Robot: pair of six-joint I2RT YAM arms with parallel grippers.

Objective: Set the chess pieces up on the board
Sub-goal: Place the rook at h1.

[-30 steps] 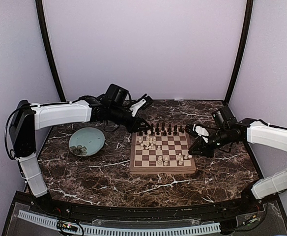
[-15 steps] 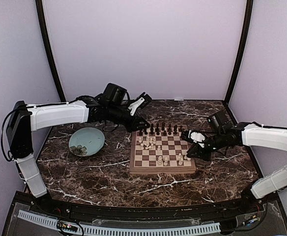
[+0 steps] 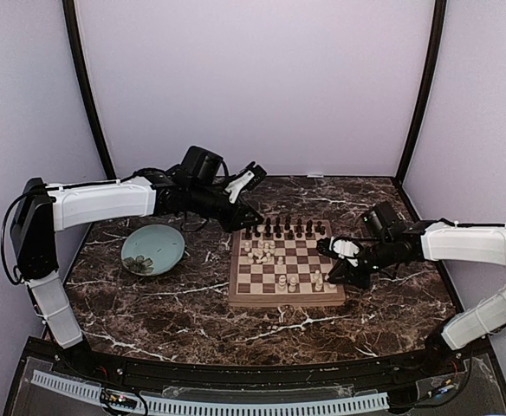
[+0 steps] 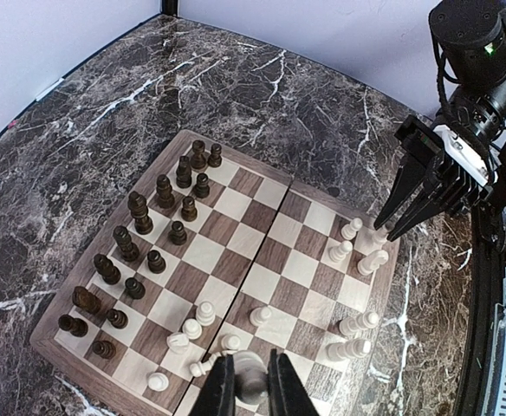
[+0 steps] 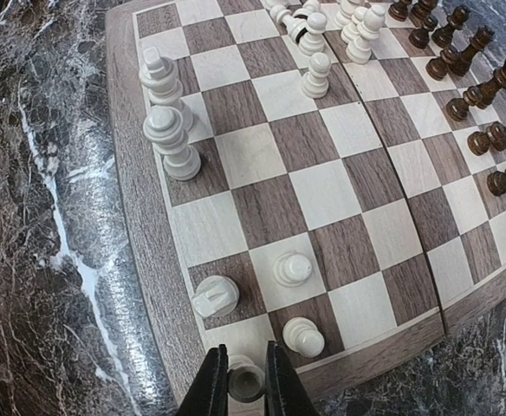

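1. Left arm: smooth white shells between black joints; black cables loop by its wrist.
2. Right arm: the same white shells and black joints; a small green light glows on its black wrist housing.
3. Left tool: two slim black fingers, white bracket behind.
4. Right tool: matching black fingers, white bracket.

A fixed overhead camera sits high behind both arm bases, looking down and forward from afar over the whole dark brown, white-veined marble tabletop. The left wrist camera looks steeply down past the left claw at the square checkered wooden chessboard ahead of it, with the right claw beyond. The right wrist camera hovers very close and low, the chessboard spreading ahead of its claw. All three views share the chessboard.
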